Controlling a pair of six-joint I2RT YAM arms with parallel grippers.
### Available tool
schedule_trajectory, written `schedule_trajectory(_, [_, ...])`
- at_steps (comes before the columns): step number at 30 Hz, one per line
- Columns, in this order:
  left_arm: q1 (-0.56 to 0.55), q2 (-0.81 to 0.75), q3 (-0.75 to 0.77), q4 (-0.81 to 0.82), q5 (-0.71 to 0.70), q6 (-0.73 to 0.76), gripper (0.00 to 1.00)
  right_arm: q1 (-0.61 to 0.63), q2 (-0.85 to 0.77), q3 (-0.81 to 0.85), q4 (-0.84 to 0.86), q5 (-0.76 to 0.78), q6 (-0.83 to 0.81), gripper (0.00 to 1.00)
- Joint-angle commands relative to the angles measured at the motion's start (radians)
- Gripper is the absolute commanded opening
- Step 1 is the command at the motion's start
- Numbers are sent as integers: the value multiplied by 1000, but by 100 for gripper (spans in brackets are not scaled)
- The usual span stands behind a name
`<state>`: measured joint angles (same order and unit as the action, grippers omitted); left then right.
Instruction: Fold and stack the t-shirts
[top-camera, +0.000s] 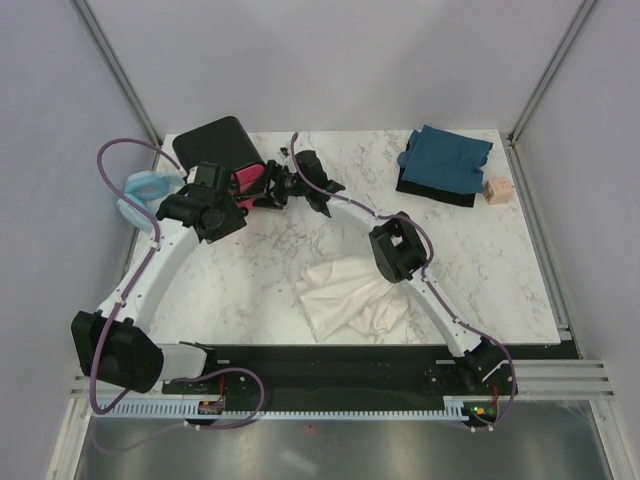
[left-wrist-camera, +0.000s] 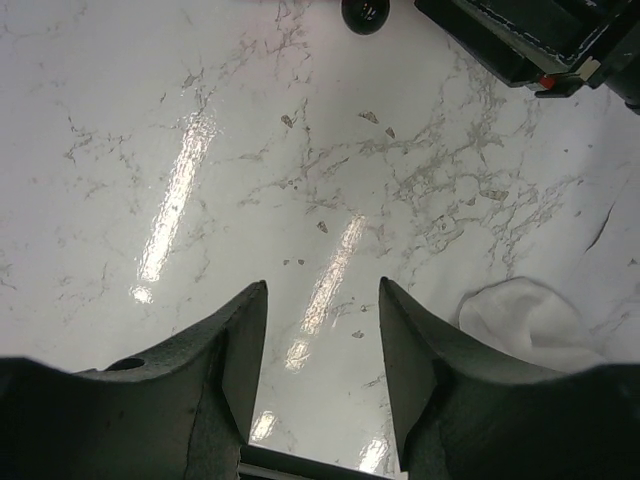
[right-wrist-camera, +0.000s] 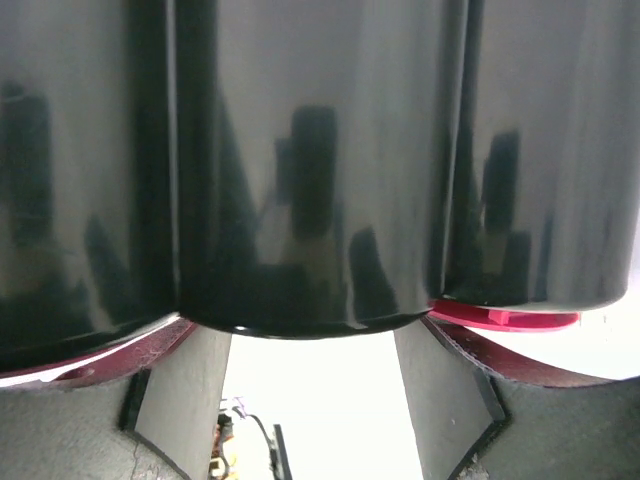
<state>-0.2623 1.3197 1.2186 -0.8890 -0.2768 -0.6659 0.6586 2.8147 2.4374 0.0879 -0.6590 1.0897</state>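
Observation:
The cream-white t-shirt (top-camera: 350, 295) lies crumpled on the marble table near the front, between the two arms. One corner of it (left-wrist-camera: 530, 322) shows at the right of the left wrist view. The dark teal-blue t-shirt (top-camera: 445, 158) lies folded at the back right. My left gripper (top-camera: 232, 218) (left-wrist-camera: 323, 285) hangs open over bare marble, left of the white shirt, with nothing between its fingers. My right gripper (top-camera: 270, 188) (right-wrist-camera: 312, 345) is open, its tips right up against the glossy black box (right-wrist-camera: 320, 160), and holds nothing.
The black box (top-camera: 215, 142) with pink drawers (top-camera: 245, 180) stands at the back left, with a pale blue padded ring (top-camera: 145, 188) beside it. A black piece (top-camera: 432, 190) lies under the teal shirt and a small beige cube (top-camera: 497, 190) sits to its right.

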Motion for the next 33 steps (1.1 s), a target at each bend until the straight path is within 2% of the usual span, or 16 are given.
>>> schedule_trajectory(1, [-2,-65,33,-16,-7,0,56,-2,80,38,65,94,96,70])
schedule_trajectory(6, [0,-77,35,-30,-25,0,56,-2,111,45,134,147,173,71])
schedule_trajectory(22, [-2,-96,58,-90,-19,3,56,-11,109,44,230,298,191,73])
schedule_trajectory(26, [-2,-105,48,-103,-19,11,56,-20,144,95,240,312,225,73])
schedule_trajectory(33, [-2,-116,52,-120,-16,14,56,-17,131,58,317,322,249,75])
